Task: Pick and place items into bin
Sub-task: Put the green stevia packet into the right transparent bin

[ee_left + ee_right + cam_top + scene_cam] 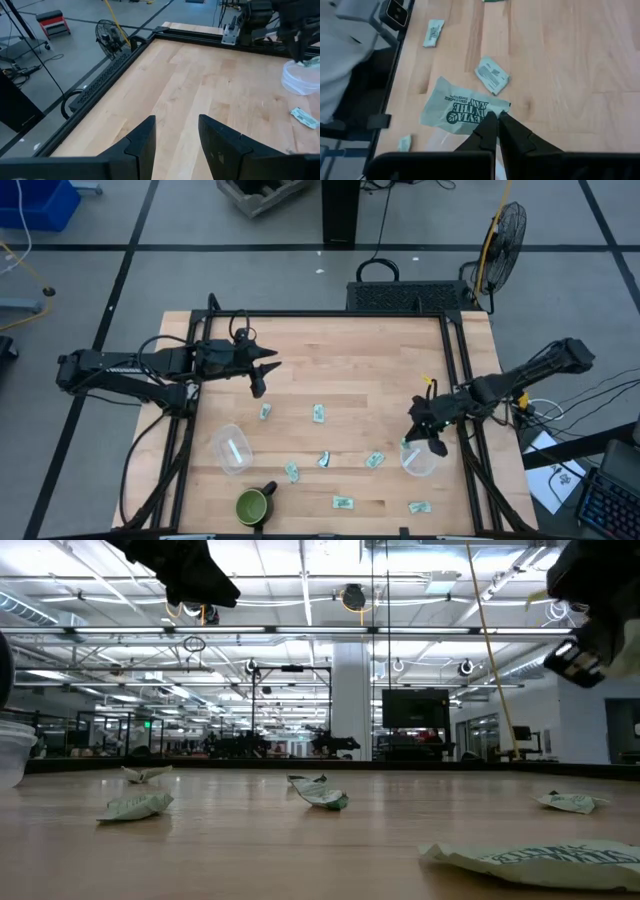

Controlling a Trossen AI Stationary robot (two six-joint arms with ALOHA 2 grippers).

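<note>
The right gripper point(496, 120), jaws clamped on a packet point(457, 110), hangs above the clear cup point(420, 459); it should lower before releasing. The left gripper point(176, 135) waits, jaws apart

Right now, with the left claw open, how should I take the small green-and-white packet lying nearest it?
Come straight down on the small flat pale green-and-white wrapped packet, near the open left claw. It lies flat on the wooden table, seemingly longer front-to-back, so probably pinch its middle across the narrow width.

Green-white packets point(318, 414) scattered flat across tabletop point(350, 370).
</note>
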